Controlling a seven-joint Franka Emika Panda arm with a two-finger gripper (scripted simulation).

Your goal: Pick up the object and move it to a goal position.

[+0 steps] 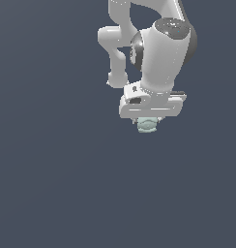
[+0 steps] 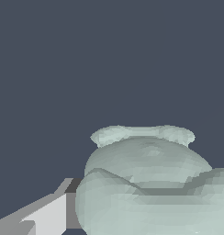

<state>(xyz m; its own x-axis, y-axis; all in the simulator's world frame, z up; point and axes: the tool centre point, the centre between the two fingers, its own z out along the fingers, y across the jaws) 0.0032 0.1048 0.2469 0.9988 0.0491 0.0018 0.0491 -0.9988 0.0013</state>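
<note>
Arm [image 1: 158,53]: 1, white, reaching down from the top of the exterior view.
Gripper [image 1: 148,119]: closed around the object.
Object [image 1: 146,125]: pale mint-green blob, held directly under the gripper, fills the wrist view.
Finger [image 2: 49,213]: 1 visible, touching the object.

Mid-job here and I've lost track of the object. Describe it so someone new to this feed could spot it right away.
Start at the big white robot arm in the upper part of the exterior view and follow it down to the flat white gripper at its end. The object is the small lump poking out just beneath it. It is the only pale mint-green thing against the plain dark background, rounded and ridged in layers, narrower than the gripper.
</note>
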